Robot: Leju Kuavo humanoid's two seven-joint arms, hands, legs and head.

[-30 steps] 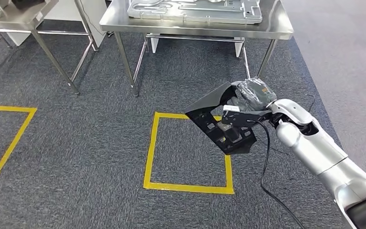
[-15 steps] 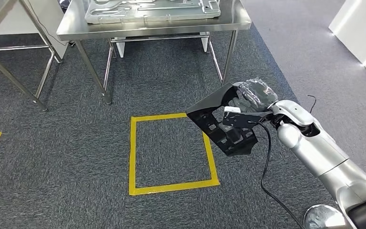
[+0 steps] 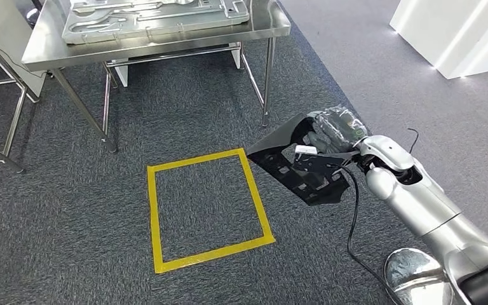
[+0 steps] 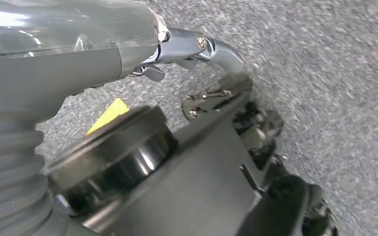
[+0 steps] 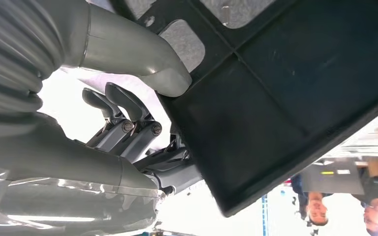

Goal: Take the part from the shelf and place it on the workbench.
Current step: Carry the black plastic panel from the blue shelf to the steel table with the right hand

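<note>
My right hand (image 3: 333,130) grips the black plastic part (image 3: 295,162), a flat ribbed piece with cut-outs, and holds it tilted in the air over the grey carpet, right of a yellow taped square (image 3: 197,159). In the right wrist view the thumb (image 5: 138,54) presses on one face of the part (image 5: 285,83) and the dark fingers (image 5: 123,105) lie behind it. The steel workbench (image 3: 165,47) stands ahead to the upper left, apart from the part. My left hand (image 4: 187,44) hangs over the carpet with nothing in it, a finger stretched out.
A large grey metal plate (image 3: 152,16) lies on the workbench. The legs of a second steel table (image 3: 0,133) stand at the far left. A white block (image 3: 457,38) stands at the upper right. People (image 5: 320,209) are far off in the right wrist view.
The whole picture has shifted: the camera has turned, so the workbench and yellow square sit further left. My right hand keeps the same hold on the part.
</note>
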